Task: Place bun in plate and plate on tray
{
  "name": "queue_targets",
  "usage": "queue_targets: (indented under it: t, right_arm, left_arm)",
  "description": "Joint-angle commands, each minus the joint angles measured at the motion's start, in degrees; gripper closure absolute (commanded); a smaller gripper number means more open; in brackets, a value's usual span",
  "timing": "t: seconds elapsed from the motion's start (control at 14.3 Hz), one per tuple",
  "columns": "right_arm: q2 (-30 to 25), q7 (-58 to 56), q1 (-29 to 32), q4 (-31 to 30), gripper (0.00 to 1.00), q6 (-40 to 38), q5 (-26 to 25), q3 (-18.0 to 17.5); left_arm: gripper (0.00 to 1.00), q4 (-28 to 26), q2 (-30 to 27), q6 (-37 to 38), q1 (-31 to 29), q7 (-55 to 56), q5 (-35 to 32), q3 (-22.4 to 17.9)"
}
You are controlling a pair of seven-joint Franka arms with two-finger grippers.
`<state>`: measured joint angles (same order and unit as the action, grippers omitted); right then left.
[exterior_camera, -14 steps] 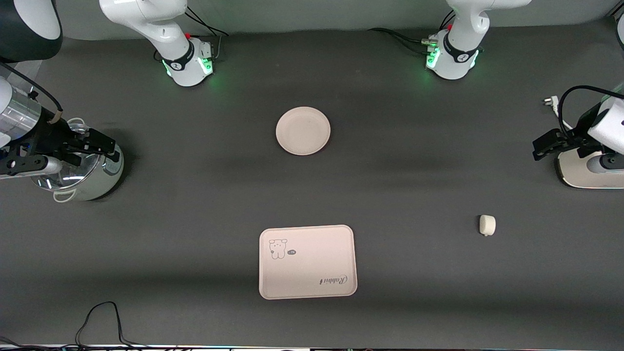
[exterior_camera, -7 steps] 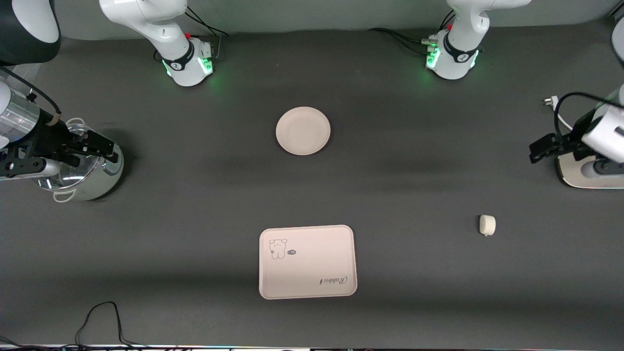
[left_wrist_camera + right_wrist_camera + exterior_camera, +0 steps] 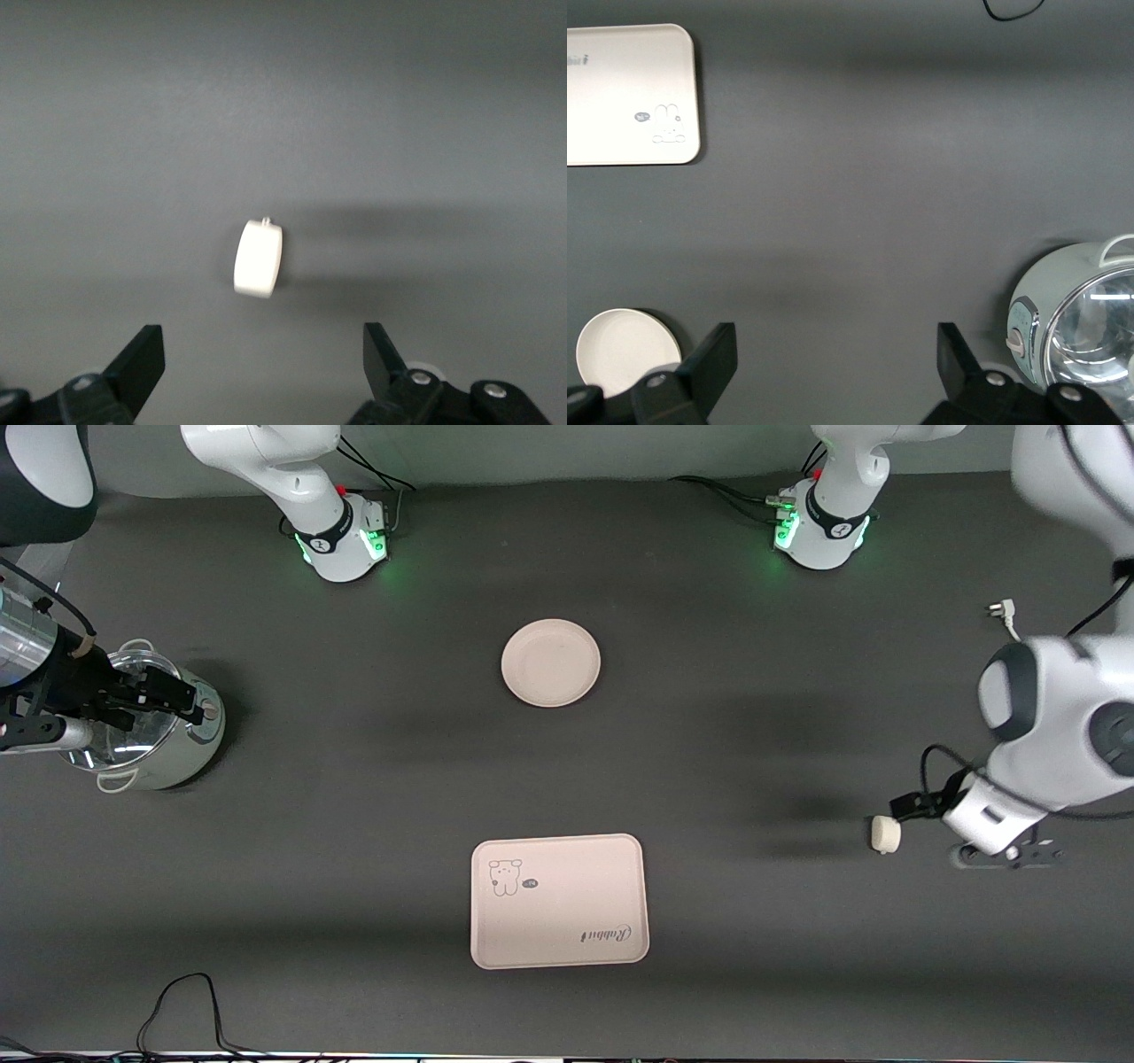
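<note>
**Left tool over the bun, fingers spread**

Your left tool point(image 3: 264, 372) comes down released, still high above the bun point(image 3: 260, 258); in its wrist view the bun lies at 12 o'clock from the fingertips, centred between them, long axis running 12 to 6; bun point(image 3: 885, 834) rests on the tabletop point(image 3: 753, 957) toward the left arm's end, well apart from the plate point(image 3: 551, 662) and tray point(image 3: 559, 900); right tool point(image 3: 173, 695) waits released over a pot point(image 3: 146, 735).
</note>
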<state>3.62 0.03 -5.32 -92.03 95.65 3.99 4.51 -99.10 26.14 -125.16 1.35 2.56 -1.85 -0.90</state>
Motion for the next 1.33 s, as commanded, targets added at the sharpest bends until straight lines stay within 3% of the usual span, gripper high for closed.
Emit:
queue_targets:
  t: [0.0,0.21,0.42,0.63,0.77,1.05,1.19,1.26]
  right_arm:
    - [2.2,-1.4,0.7,2.1,0.00,-0.9,0.8,-0.2]
    - [2.3,-0.8,1.5,2.2,0.00,-0.6,0.8,-0.2]
    - [2.3,-1.4,1.4,2.1,0.00,-1.0,0.8,-0.3]
    - [2.1,-0.9,1.4,1.9,0.00,-1.5,0.8,-0.3]
    - [2.3,-0.9,1.4,2.2,0.00,-1.3,0.3,-0.3]
    - [4.0,-1.1,1.5,3.7,0.00,-0.5,0.2,-0.4]
    - [4.0,-1.7,2.4,5.1,0.00,-0.6,0.4,-0.2]
    - [4.1,-1.7,3.0,5.7,0.00,-0.6,0.5,-0.2]
  left_arm:
    - [0.01,-1.1,3.8,-5.2,-0.6,-0.6,-0.7,0.1]
    - [0.01,-2.4,6.9,-6.9,-2.4,-0.8,-0.8,0.1]
    - [0.01,-9.2,6.7,-16.7,-2.5,-0.7,-0.7,0.1]
    - [0.04,-9.7,7.1,-17.8,-2.4,-0.5,-0.7,0.1]
    - [0.20,-9.8,7.3,-17.7,-2.5,-0.8,-0.6,0.2]
    - [0.79,-8.4,7.1,-14.9,-2.1,-0.5,-0.1,0.3]
    - [0.97,-8.3,6.7,-14.2,-2.1,-0.5,0.1,0.4]
    - [1.00,-8.2,6.2,-14.1,-2.0,-0.4,0.2,0.5]
